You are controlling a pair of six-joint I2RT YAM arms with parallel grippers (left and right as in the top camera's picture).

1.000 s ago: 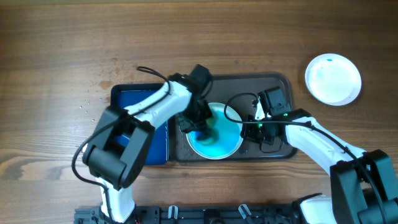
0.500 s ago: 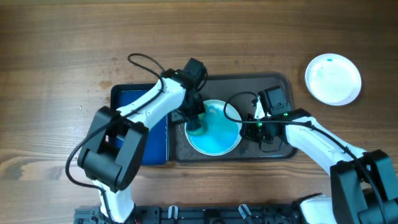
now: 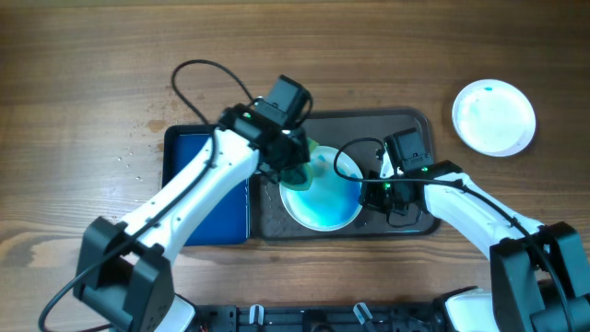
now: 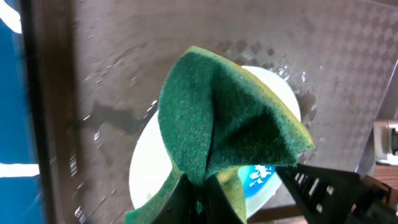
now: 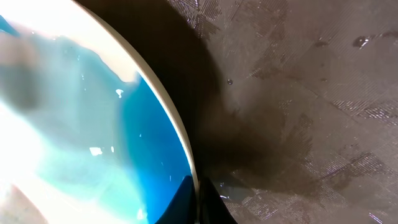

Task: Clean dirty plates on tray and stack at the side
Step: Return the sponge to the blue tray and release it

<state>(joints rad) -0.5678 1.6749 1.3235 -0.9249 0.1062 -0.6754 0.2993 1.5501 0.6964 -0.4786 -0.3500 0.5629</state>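
**Sponge is lifted off the plate**

The left gripper has risen above the plate, and its arm has swung out to the near left. Its jaws are clamped on a folded green sponge. The smeared plate lies flat, face up, in the left half of the tray. Being round, it has no long axis. The tray's long side runs left to right. The right gripper is pinched on the plate's right rim. A white plate sits on the wooden table at far right, well apart. A blue tray lies just beside the tray's left end.
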